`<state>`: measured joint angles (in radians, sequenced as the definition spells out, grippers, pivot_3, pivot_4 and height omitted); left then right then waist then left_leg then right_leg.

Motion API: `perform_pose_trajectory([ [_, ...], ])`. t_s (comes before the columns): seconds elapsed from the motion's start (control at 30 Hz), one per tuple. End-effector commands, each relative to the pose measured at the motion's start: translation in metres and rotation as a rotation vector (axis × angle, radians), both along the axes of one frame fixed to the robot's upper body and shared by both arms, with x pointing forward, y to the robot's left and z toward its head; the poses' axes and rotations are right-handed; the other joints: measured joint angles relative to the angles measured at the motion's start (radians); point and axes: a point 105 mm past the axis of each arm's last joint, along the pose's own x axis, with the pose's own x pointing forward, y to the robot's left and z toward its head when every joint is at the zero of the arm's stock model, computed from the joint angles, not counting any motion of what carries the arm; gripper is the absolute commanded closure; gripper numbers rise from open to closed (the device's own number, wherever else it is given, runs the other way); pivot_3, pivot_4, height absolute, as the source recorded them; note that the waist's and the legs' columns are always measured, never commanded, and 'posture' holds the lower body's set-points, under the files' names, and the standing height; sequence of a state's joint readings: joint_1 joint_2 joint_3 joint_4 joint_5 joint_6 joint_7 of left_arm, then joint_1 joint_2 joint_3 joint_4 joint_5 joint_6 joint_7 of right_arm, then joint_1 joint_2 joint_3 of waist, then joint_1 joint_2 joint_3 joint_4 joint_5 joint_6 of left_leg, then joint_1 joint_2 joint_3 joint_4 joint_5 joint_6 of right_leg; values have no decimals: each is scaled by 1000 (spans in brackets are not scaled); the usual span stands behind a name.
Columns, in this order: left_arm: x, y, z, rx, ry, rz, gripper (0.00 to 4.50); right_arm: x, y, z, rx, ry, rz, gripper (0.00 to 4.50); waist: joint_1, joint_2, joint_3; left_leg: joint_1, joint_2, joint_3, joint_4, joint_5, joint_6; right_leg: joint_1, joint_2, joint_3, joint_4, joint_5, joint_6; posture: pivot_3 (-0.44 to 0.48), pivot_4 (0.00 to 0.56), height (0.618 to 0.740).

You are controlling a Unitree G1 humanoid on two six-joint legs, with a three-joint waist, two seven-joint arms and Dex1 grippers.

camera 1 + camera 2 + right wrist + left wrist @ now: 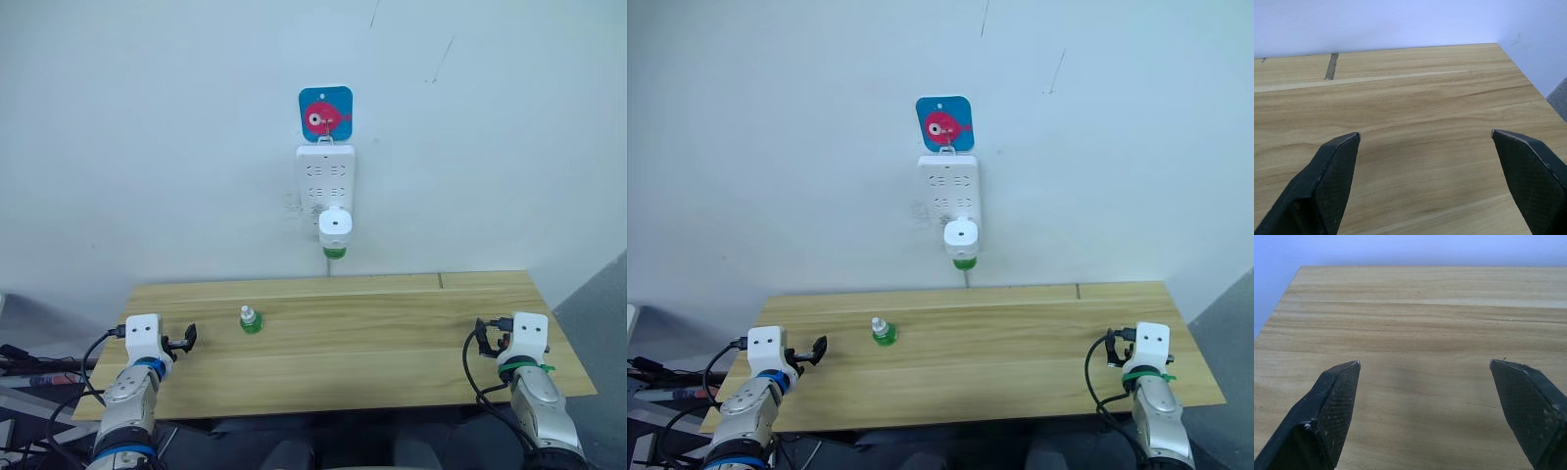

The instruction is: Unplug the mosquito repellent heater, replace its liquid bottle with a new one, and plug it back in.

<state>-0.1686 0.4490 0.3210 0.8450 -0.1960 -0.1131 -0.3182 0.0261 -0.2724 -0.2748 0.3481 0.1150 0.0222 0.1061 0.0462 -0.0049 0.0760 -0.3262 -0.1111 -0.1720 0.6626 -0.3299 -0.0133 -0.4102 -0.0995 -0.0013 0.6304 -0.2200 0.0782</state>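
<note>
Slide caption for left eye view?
Heater plugged into wall power strip; spare bottle on table; both grippers open.

No words, brand names or numbers can be read anywhere. The one sign is a blue card on the wall just above the white power strip, bearing a pink round fish-like figure with a single eye. Any markings on the power strip itself are too small to make out.

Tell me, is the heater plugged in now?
Plugged in: the mosquito repellent heater sits on the power strip, green bottle beneath.
</note>
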Motion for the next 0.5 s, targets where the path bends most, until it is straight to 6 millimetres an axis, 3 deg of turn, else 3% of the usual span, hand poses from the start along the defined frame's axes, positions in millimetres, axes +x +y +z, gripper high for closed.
perform_pose_trajectory([
  [0.03,4,8,10,27,-21,4,0,6,-1,16,-26,-63,3,18,0,0,0,0,0,0,0,0,0,0,0,0,0,0,0,54,75,740],
  [0.5,0,8,8,21,-30,15,0,10,3,19,-32,-73,29,18,-3,0,0,1,1,8,0,-1,1,-2,2,9,0,0,0,65,80,740],
])
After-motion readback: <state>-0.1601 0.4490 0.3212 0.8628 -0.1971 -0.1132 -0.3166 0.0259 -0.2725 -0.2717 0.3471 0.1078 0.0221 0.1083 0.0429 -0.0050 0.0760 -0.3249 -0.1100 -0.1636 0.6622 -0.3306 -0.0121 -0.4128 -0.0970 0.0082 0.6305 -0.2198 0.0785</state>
